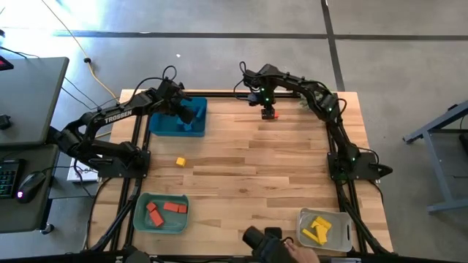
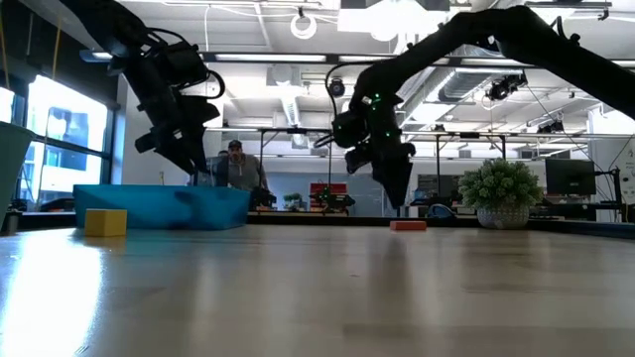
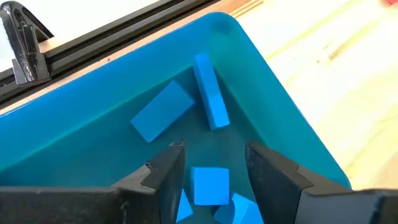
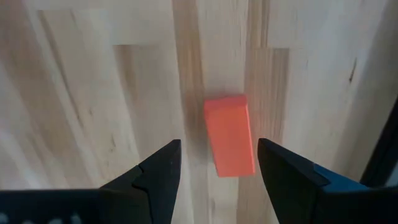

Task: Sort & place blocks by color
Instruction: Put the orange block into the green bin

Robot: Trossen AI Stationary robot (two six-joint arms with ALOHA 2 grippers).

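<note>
Most of the sorting looks done: blue blocks (image 3: 163,111) lie in the blue bin (image 1: 178,117), red ones (image 1: 166,210) in the green bin (image 1: 161,215) and yellow ones (image 1: 319,228) in the clear bin (image 1: 327,230), leaving a yellow cube (image 1: 180,161) and a red bar (image 4: 229,135) loose on the table (image 1: 248,161). The left gripper (image 3: 214,168) hangs over the blue bin, fingers apart and holding nothing. The right gripper (image 4: 217,163) hovers just above the red bar at the far edge, pointing down, fingers wide to either side, not touching it.
</note>
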